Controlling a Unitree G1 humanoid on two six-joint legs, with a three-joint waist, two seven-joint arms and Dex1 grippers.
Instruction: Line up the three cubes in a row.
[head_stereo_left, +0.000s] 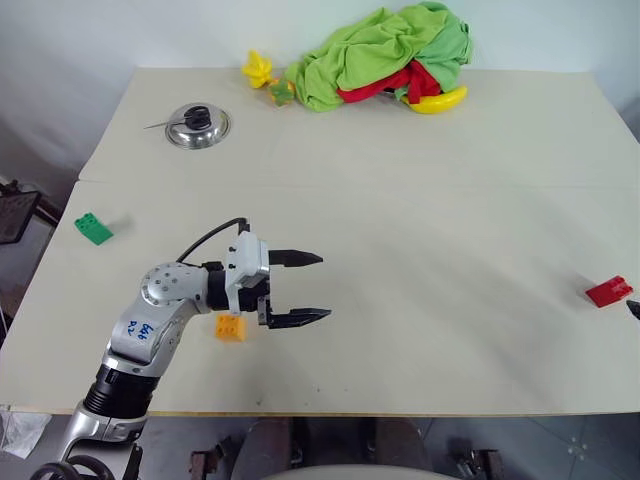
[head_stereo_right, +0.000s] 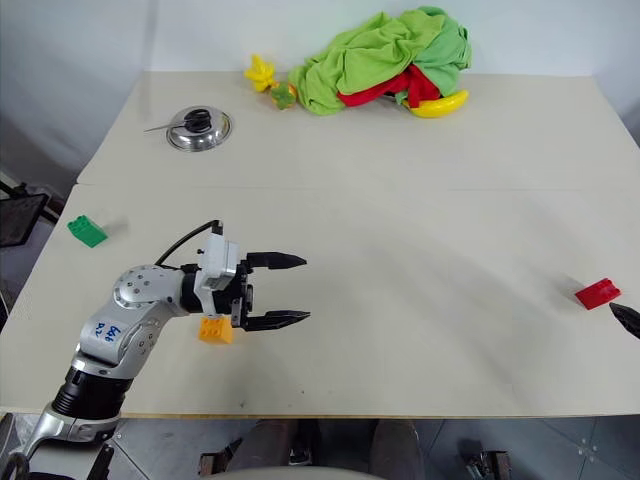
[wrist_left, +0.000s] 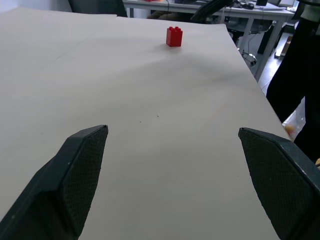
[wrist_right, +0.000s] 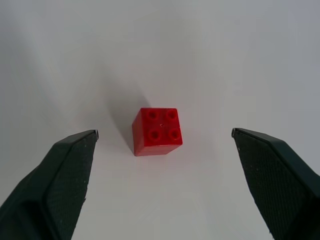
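Gathering has barely begun, as I judge it: the three cubes lie well apart along the near half of the tabletop (head_stereo_left: 420, 300). Furthest left, the green cube (head_stereo_left: 92, 228) sits by the left edge, untouched. Next, the orange-yellow cube (head_stereo_left: 230, 327) rests near the front edge, just behind the left gripper (head_stereo_left: 310, 287), whose bent arm reaches level across the table, pointing toward the right edge, fingers spread wide and empty. Far off by the right edge stands the red cube (wrist_right: 156, 131), studs up. The right gripper (wrist_right: 165, 137) hangs over it, tilted downward, jaws fully apart with the cube centred between them but touching neither finger. The next move, I think, is to lower onto the red cube, pinch its flat sides squarely and carry it toward the middle
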